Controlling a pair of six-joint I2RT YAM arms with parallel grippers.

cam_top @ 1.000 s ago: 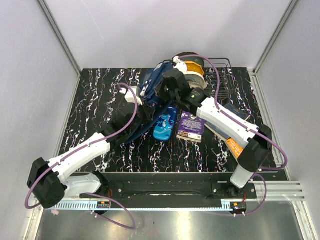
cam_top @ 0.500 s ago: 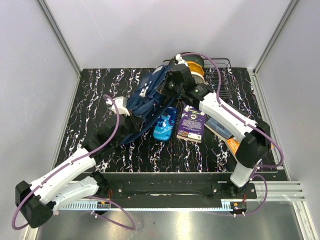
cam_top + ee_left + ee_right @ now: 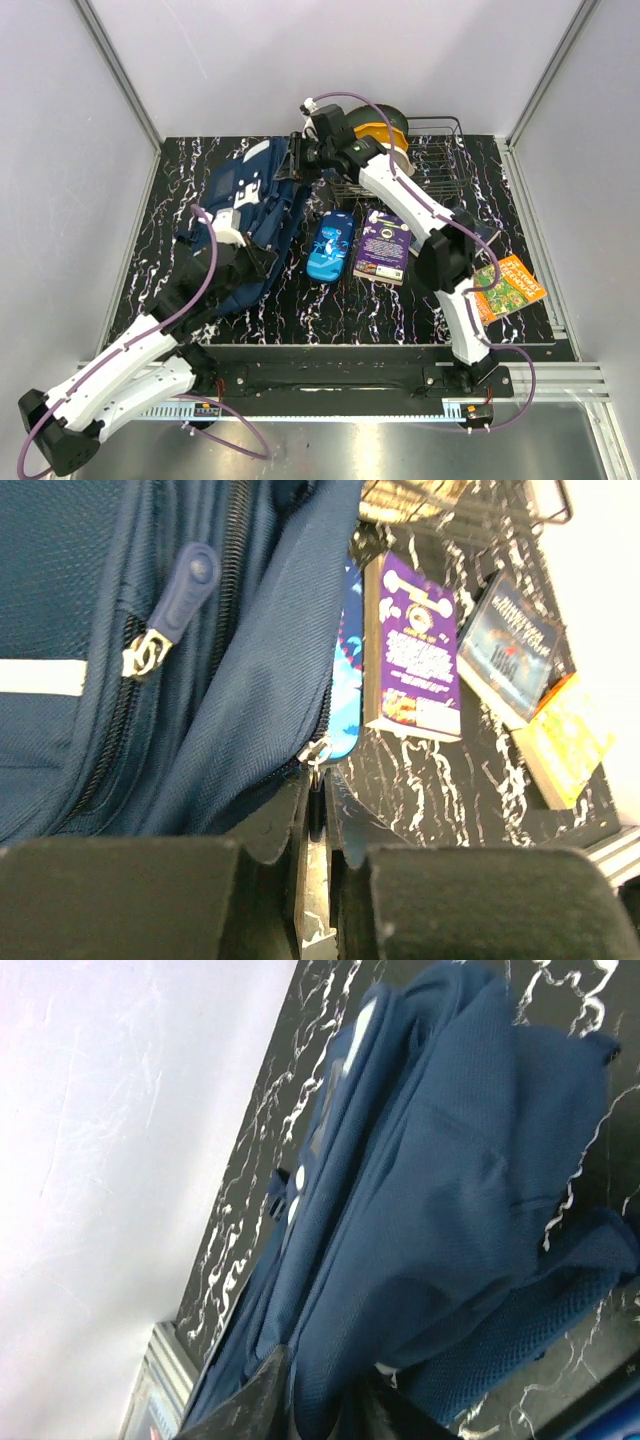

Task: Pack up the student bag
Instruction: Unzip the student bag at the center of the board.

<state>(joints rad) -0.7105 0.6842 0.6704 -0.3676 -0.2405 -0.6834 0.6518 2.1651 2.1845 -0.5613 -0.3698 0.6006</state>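
The student bag has come down from the bunched, lifted heap it made near the back of the table and now lies spread out across the left half of the black marbled tabletop. The left arm has drawn back toward the near edge, and the right arm has stretched out to the far side.

The left gripper is clamped on the bag's near edge, the pull tab of a metal zip slider pinched between its jaws. This looks like a hold to anchor the bag and keep the opening taut.

The right gripper sits at the bag's far top edge. In the right wrist view navy fabric lies between its fingers, but I cannot tell whether it grips the cloth or is letting go. Pulling from opposite ends would flatten the bag for loading.

Just right of the bag lie the blue patterned pencil case and the purple book. A dark blue book and a yellow book lie farther right, all outside the bag. Packing seems not yet begun.
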